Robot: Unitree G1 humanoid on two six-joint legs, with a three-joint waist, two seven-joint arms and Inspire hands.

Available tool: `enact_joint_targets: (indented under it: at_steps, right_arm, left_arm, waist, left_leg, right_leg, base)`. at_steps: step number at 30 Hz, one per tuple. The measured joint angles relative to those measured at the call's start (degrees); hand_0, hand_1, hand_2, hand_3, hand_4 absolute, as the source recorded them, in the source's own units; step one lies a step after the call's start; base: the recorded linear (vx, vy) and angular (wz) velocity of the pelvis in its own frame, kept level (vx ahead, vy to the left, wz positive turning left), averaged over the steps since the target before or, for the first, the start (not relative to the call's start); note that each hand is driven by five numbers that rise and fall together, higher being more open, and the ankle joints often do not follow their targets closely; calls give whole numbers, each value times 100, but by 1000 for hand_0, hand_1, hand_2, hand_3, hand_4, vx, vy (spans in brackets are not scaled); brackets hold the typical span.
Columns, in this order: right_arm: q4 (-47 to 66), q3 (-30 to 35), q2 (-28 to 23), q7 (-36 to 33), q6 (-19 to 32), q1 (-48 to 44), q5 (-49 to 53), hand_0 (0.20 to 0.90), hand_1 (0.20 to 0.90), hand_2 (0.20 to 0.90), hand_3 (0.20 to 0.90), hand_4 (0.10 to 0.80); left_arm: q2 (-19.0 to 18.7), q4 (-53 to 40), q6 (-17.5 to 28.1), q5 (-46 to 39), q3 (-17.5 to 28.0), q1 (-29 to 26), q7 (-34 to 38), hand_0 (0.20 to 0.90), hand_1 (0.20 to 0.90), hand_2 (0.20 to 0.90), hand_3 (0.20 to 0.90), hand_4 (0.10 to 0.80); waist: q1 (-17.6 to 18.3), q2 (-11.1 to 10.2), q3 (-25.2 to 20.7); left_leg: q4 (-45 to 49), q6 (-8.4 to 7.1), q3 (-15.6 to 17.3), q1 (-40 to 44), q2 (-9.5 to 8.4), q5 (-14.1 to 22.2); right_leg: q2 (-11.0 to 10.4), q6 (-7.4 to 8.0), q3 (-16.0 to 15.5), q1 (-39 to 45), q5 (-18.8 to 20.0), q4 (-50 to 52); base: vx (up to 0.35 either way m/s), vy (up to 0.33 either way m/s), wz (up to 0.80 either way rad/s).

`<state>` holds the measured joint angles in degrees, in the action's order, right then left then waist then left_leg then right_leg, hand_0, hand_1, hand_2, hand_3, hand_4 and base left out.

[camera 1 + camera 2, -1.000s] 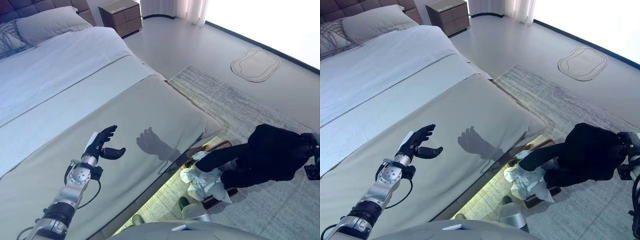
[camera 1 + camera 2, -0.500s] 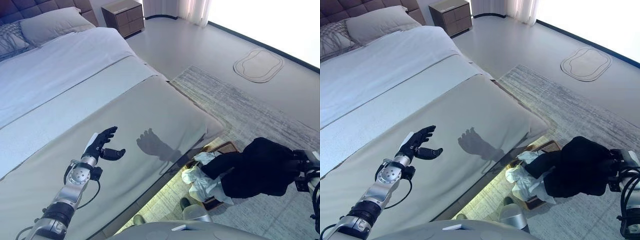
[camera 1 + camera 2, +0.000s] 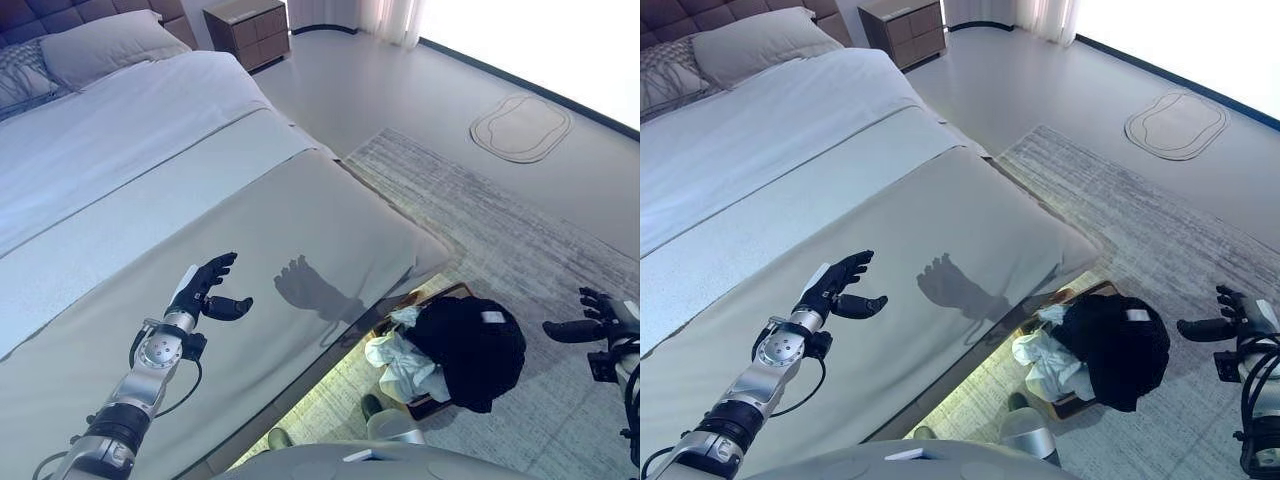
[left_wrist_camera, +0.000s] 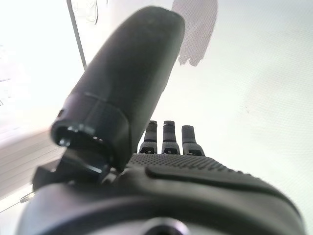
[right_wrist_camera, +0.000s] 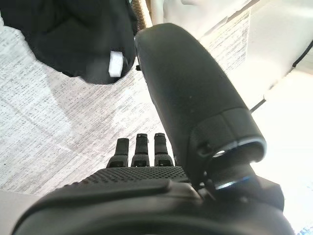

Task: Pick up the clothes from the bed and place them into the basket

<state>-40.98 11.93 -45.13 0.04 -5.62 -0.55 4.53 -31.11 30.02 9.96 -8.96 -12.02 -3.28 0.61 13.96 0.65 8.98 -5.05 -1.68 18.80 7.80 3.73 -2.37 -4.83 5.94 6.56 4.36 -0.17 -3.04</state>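
One black garment (image 3: pixel 468 348) with a white tag lies heaped in the basket (image 3: pixel 430 402) beside the bed's (image 3: pixel 300 220) foot edge. The right hand (image 3: pixel 590 322), spread and empty, hangs beyond the basket over rug (image 3: pixel 480 220); left hand (image 3: pixel 205 290), relaxed and empty, hovers over the bed.

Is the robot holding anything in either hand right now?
No. Both the left hand and right hand are open and empty; the black garment lies on the basket.

Black garment (image 3: pixel 470 348) with a small white tag up, bunched in a heap on the basket (image 3: pixel 436 404), draping over its rim. White clothes (image 3: pixel 396 361) crumpled beside it in the basket, by the bed (image 3: pixel 200 200) foot.
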Motion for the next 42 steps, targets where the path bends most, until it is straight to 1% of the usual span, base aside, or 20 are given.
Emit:
enact_joint_targets:
  at_steps: [7, 13, 17, 20, 24, 26, 28, 30, 32, 33, 34, 37, 40, 42]
  right_arm:
    - [396, 0, 264, -151, 62, 23, 6, 900, 900, 900, 900, 800]
    - [845, -1, 402, -151, 127, 96, -8, 900, 900, 900, 900, 800]
    - [1244, -44, 572, -155, 199, 198, -33, 900, 900, 900, 900, 800]
    - [1523, -266, 676, -99, 229, 281, -172, 900, 900, 900, 900, 800]
    - [1935, -557, 916, -109, 453, 351, -424, 900, 900, 900, 900, 800]
    - [2069, -686, 988, -134, 506, 367, -585, 900, 900, 900, 900, 800]
    - [2203, -941, 1070, -231, 641, 370, -841, 900, 900, 900, 900, 800]
    - [2288, -1206, 1090, -294, 771, 349, -1158, 900, 900, 900, 900, 800]
    - [2338, -1448, 1111, -333, 828, 254, -1325, 900, 900, 900, 900, 800]
    - [2344, -1533, 1123, -327, 840, 202, -1420, 900, 900, 900, 900, 800]
    - [2350, -1551, 1127, -319, 849, 199, -1449, 900, 900, 900, 900, 800]
    - [2364, -1588, 1173, -236, 850, 159, -1527, 900, 900, 900, 900, 800]
    - [2365, -1683, 1257, -120, 838, 131, -1526, 900, 900, 900, 900, 800]
    - [2371, -1782, 1327, -21, 829, 118, -1529, 900, 900, 900, 900, 800]
  left_arm:
    - [7, 0, 0, 2, 0, 1, 1, 900, 900, 900, 900, 800]
    - [96, 0, 0, 9, 1, 3, 4, 900, 900, 900, 900, 800]
    - [226, 1, 2, 46, 4, 49, 26, 900, 900, 900, 900, 800]
    - [383, 2, 2, 163, 5, 105, 46, 900, 900, 900, 900, 800]
    - [580, 8, 9, 203, 21, 240, 171, 900, 900, 900, 900, 800]
    - [666, 8, 20, 220, 21, 287, 209, 900, 900, 900, 900, 800]
    - [796, 27, 23, 249, 25, 358, 288, 900, 900, 900, 900, 800]
    - [941, 57, 22, 447, 32, 398, 527, 900, 900, 900, 900, 800]
    - [1034, 288, 24, 570, 79, 393, 769, 900, 900, 900, 900, 800]
    - [1041, 403, 8, 644, 81, 394, 913, 900, 900, 900, 900, 800]
    - [1040, 442, 6, 680, 82, 394, 949, 900, 900, 900, 900, 800]
    - [1040, 479, -8, 692, 183, 523, 1137, 900, 900, 900, 900, 800]
    - [1050, 467, -17, 693, 332, 690, 1160, 900, 900, 900, 900, 800]
    - [1051, 454, -44, 710, 374, 796, 1158, 900, 900, 900, 900, 800]
  waist:
    - [0, -3, 7]
    - [2, -7, 32]
    - [-5, -27, 104]
    - [-19, -34, 112]
    - [-66, -27, 127]
    - [-166, -27, 127]
    - [-274, -24, 127]
    - [-449, -23, 126]
    - [-601, -14, 122]
    - [-647, -14, 122]
    - [-663, -14, 122]
    - [-942, -14, 122]
    - [-1079, -15, 118]
    - [-1177, -13, 117]
  left_leg:
    - [-1, 0, -14, -4, 5, 0]
    - [0, 0, -14, -5, 1, 0]
    - [0, -1, -30, -5, 1, -1]
    - [0, -6, -76, -6, 12, -4]
    - [0, -17, -239, -1, 15, -11]
    - [0, -24, -283, -4, 16, -16]
    - [0, -35, -402, -5, 17, -23]
    - [1, -50, -492, -26, 20, -35]
    - [1, -53, -620, -28, 13, -43]
    - [1, -54, -705, -33, 9, -55]
    - [1, -53, -740, -33, 8, -56]
    - [1, -49, -896, -45, -3, -77]
    - [1, -53, -1116, -58, -20, -113]
    - [1, -54, -1229, -62, -39, -136]
  right_leg:
    - [12, 0, -20, 1, 0, -3]
    - [16, 0, -20, 1, 0, -5]
    - [30, 0, -36, 13, 0, -8]
    - [42, 0, -77, 54, 0, -17]
    - [36, 0, -240, 211, 0, -138]
    - [36, 0, -274, 250, 0, -183]
    - [35, -1, -397, 322, 0, -213]
    - [37, -1, -489, 347, -1, -215]
    - [30, -1, -620, 421, -1, -220]
    - [27, -1, -732, 466, -1, -220]
    - [27, -1, -754, 476, -1, -220]
    - [19, -2, -939, 557, -3, -220]
    - [13, -3, -1178, 654, -5, -220]
    - [5, 6, -1263, 708, -16, -221]
  base:
    - [0, 0, 0]
    - [0, 0, 0]
    - [3, 0, 1]
    - [15, 0, 8]
    - [35, 3, 18]
    - [25, 2, 18]
    - [32, 4, 25]
    - [51, 14, 27]
    - [52, 23, 33]
    - [31, 18, 32]
    - [26, 15, 33]
    - [23, 7, 29]
    - [7, -1, 37]
    - [0, -2, 27]
